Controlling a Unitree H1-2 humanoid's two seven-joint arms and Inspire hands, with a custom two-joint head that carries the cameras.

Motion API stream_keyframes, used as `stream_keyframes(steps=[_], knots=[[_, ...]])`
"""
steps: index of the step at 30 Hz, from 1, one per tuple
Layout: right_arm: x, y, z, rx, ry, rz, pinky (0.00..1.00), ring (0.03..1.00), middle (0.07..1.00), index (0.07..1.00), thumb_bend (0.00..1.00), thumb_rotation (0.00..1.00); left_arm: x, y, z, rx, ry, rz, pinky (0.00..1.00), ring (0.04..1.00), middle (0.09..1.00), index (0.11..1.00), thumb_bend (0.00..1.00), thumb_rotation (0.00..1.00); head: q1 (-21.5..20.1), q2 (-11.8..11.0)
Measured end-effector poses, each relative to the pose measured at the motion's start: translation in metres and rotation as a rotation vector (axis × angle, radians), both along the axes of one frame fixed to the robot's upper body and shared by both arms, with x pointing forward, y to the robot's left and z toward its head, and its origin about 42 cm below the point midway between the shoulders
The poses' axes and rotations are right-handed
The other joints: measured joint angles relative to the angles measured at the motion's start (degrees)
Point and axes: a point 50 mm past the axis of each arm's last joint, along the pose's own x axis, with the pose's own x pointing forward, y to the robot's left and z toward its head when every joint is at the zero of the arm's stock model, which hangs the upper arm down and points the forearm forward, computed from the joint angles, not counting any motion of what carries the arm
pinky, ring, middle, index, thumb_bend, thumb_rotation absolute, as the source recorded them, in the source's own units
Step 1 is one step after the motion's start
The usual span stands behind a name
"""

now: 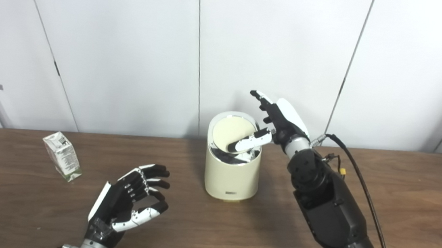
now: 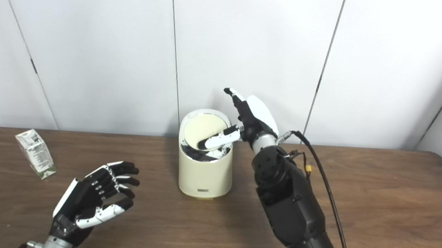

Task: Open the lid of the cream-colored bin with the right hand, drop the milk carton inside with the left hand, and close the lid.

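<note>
The cream-colored bin (image 1: 231, 173) stands at the table's middle, near the back wall. Its round lid (image 1: 231, 135) is shut, with a shiny, dark-reflecting rim at the front. My right hand (image 1: 276, 123) is over the bin's right rim, thumb pressing on the lid and the other fingers (image 1: 259, 97) spread upward, gripping nothing. The milk carton (image 1: 61, 156) stands tilted at the far left of the table. My left hand (image 1: 130, 200) hovers partly closed over the table's front, right of the carton and apart from it.
The brown wooden table (image 1: 399, 206) runs across the whole view with white wall panels (image 1: 130, 50) close behind it. A black cable (image 1: 361, 182) loops beside my right forearm.
</note>
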Motion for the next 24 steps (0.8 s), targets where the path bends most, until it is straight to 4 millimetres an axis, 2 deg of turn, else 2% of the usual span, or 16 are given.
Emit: stream_keyframes(steps=[7,12,16,19,20,22,24], knots=[[0.001,0.005,0.006,-0.048,0.007,-0.008,0.73,0.887,0.947,0.917,0.82,0.11,-0.002,0.0,-0.001,-0.003,0.011,0.0,0.53,0.66,0.735,0.747,0.72,0.15,0.09,0.35],[-0.004,0.003,0.014,-0.045,0.006,0.009,0.74,0.898,0.947,0.922,0.82,0.15,-0.002,-0.001,-0.001,-0.004,0.01,-0.001,0.53,0.663,0.737,0.751,0.71,0.15,0.26,0.44],[-0.015,-0.009,0.014,-0.016,0.005,0.005,0.72,0.89,0.941,0.911,0.84,0.17,-0.002,-0.002,0.0,-0.005,0.008,-0.004,0.53,0.661,0.737,0.752,0.71,0.16,0.18,0.44],[-0.024,-0.021,0.015,0.039,-0.01,-0.001,0.71,0.867,0.923,0.903,0.83,0.14,-0.002,-0.002,0.0,-0.005,0.008,-0.004,0.52,0.657,0.734,0.748,0.71,0.15,0.09,0.44],[-0.027,-0.025,0.016,0.056,-0.02,-0.003,0.66,0.838,0.902,0.897,0.8,0.19,-0.002,-0.002,0.0,-0.005,0.008,-0.004,0.52,0.66,0.735,0.75,0.71,0.15,0.09,0.35],[-0.035,-0.035,0.02,0.099,-0.055,-0.011,0.64,0.827,0.894,0.895,0.78,0.21,-0.002,-0.002,0.0,-0.005,0.007,-0.005,0.53,0.661,0.736,0.751,0.71,0.15,0.09,0.35],[-0.045,-0.041,0.024,0.146,-0.095,-0.015,0.67,0.845,0.881,0.893,0.73,0.25,-0.002,-0.002,0.0,-0.004,0.007,-0.005,0.53,0.663,0.737,0.751,0.71,0.15,0.18,0.27]])
